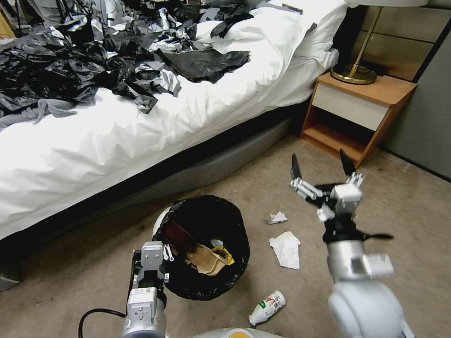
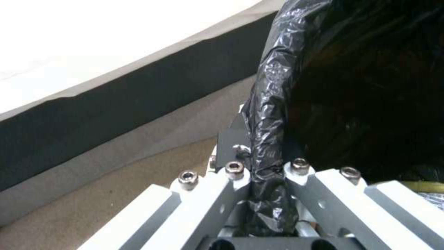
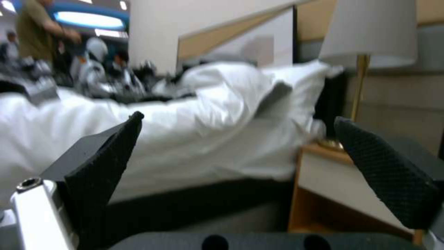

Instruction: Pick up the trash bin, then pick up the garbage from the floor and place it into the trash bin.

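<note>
Roughly, scene: a bedroom floor beside a bed (image 1: 117, 141), taken as the landmark; a wooden nightstand (image 1: 359, 110) stands at the bed's head end.
Trash bin: the trash bin (image 1: 203, 246), white with a black liner bag, sits just out from the bed's long side and leans toward the robot, its mouth open to the head camera. A brown paper bag (image 1: 206, 260) and a bit of yellow wrapper (image 1: 225, 254) already lie inside.
Left pincer: the left pincer (image 1: 151, 256) is pressed together on the bin's rim on the left side; the left wrist view shows the liner-covered rim (image 2: 268, 156) pinched between its fingers.
Right pincer: the right pincer (image 1: 322, 164) hangs spread and empty above the floor, farther from the bed than the bin, toward the nightstand.
Garbage on the floor: a white tissue (image 1: 285, 249) and a small crumpled wrapper (image 1: 276, 217) lie between the bin and the right arm, below and behind the spread fingertips (image 1: 295, 167). A small plastic bottle (image 1: 267, 307) lies farther from the bed, near the robot's base.
Step in hand, as a judgement: gathering the remaining litter.
Doing it well: hold the bin steady with its mouth up, lower the right pincer straight over one piece, and grip the tissue at a raised fold.
</note>
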Controlling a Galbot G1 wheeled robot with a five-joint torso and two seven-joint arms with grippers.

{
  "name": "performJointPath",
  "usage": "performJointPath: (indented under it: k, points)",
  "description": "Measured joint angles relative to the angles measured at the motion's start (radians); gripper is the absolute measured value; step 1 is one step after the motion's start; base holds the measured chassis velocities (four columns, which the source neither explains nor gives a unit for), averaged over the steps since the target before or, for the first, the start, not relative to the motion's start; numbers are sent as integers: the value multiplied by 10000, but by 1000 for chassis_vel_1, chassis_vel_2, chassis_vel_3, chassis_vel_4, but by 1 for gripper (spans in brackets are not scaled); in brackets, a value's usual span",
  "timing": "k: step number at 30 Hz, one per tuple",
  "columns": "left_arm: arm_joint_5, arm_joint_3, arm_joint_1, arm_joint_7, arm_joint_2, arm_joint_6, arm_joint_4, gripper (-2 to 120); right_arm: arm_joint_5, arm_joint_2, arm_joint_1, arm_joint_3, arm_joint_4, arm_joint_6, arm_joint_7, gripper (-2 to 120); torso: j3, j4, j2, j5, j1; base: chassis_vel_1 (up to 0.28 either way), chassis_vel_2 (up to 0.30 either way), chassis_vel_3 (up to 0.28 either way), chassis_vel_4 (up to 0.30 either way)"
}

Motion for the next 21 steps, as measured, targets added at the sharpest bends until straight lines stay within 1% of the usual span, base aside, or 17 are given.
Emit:
performJointPath:
  k: [2,4,5,6,7,8,9,10,12,13,14,16,17,18,19,20,21]
  points:
    - [4,2,3,0,-1,-1,0,0,37,-21,84,14,-99,-158,-1,100,0,-1,0,0,0,0,0,0,0]
    - [23,9,19,5,-4,-5,-5,0,429,-154,467,26,-741,-936,-69,100,0,-1,0,2,0,0,0,0,0]
    - [29,10,22,7,-7,-8,-7,0,653,-190,541,-13,-913,-1177,-82,100,0,-2,0,1,0,0,0,0,0]
    - [29,10,22,7,-7,-8,-7,0,653,-190,541,-13,-913,-1177,-82,100,0,-2,0,1,0,0,0,0,0]
    - [50,10,29,10,-19,-14,-10,0,1286,-228,733,-203,-1500,-1799,-96,100,0,-5,1,-1,0,0,0,0,0]
    - [50,10,29,10,-19,-14,-10,0,1286,-228,733,-203,-1500,-1799,-96,100,0,-5,1,-1,0,0,0,0,0]
    - [83,14,32,12,-35,-16,-11,0,1590,-172,937,-413,-2310,-2203,-129,100,0,-3,0,1,0,0,0,0,0]
    - [83,14,32,12,-35,-16,-11,0,1590,-172,937,-413,-2310,-2203,-129,100,0,-3,0,1,0,0,0,0,0]
    - [116,18,35,12,-40,-19,-10,0,1732,-79,1241,-710,-3522,-2531,-217,100,0,-3,0,1,0,0,0,0,0]
    - [116,18,35,12,-40,-19,-10,0,1732,-79,1241,-710,-3522,-2531,-217,100,0,-3,0,1,0,0,0,0,0]
    - [121,18,36,13,-41,-20,-11,0,1742,-59,1325,-793,-3802,-2550,-236,100,0,-3,0,1,1,0,0,0,0]
    - [140,25,39,17,-42,-21,0,0,1736,62,1763,-1122,-5027,-2559,-323,100,0,-2,0,-2,0,0,0,0,0]
    - [145,28,39,17,-42,-22,5,0,1735,93,1874,-1193,-5322,-2559,-325,100,0,-1,0,-2,0,0,0,0,0]
    - [145,28,39,17,-42,-22,5,0,1735,93,1874,-1193,-5322,-2559,-325,100,0,-1,0,-2,0,0,0,0,0]
    - [157,40,45,19,-37,-21,12,0,1749,187,2209,-1363,-6168,-2563,-326,100,0,-3,0,0,1,0,0,0,0]
    - [160,41,48,20,-31,-22,13,0,1741,243,2424,-1422,-6722,-2548,-349,100,0,0,0,0,0,0,0,0,0]
    - [160,41,48,20,-31,-22,13,0,1741,243,2424,-1422,-6722,-2548,-349,100,0,0,0,0,0,0,0,0,0]
